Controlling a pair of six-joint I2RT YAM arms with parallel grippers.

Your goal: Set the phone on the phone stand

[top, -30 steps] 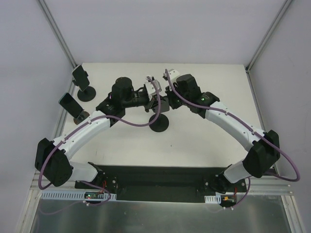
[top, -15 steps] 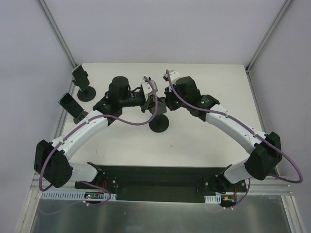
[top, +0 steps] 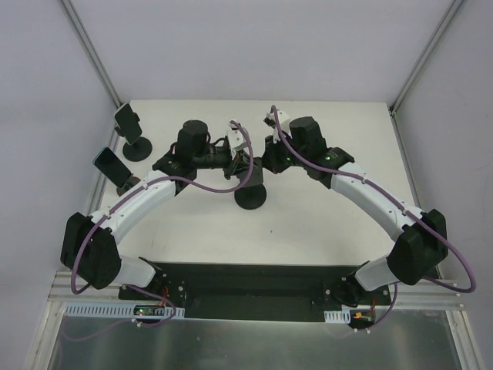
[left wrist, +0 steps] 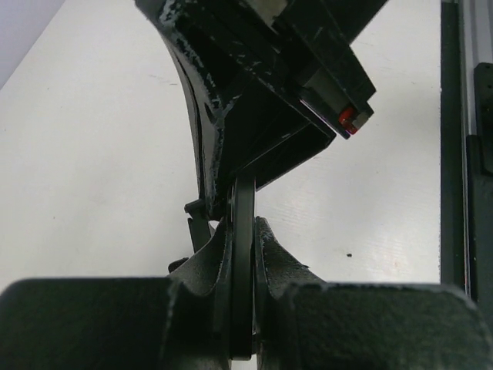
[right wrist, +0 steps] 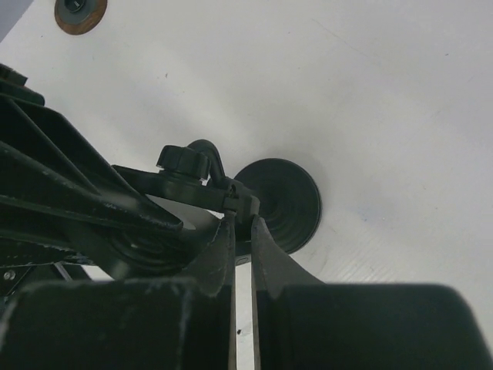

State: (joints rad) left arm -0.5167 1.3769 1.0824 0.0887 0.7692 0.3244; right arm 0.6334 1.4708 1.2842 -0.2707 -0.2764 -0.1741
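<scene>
A thin dark phone (left wrist: 243,254) stands edge-on between my left gripper's (left wrist: 243,231) pads, which are shut on it. My right gripper (right wrist: 242,220) comes in from the other side, and its fingertips are closed on the phone's far end (right wrist: 253,210). Both grippers meet at the table's middle (top: 250,163), just above the black phone stand. The stand's round base (top: 252,198) is on the table and also shows in the right wrist view (right wrist: 281,202). Its knob (right wrist: 181,160) and upper part are beside the fingers. In the top view the phone is mostly hidden by the grippers.
Two other black stands with phones on them are at the far left, one (top: 127,123) behind the other (top: 112,167). A brown disc (right wrist: 79,11) lies on the table beyond the stand. Grey walls enclose the white table (top: 331,223).
Both grippers have stayed together over the stand and shifted slightly. The right wrist has turned a little, and the left elbow has shifted slightly inward. The grip is unchanged.
</scene>
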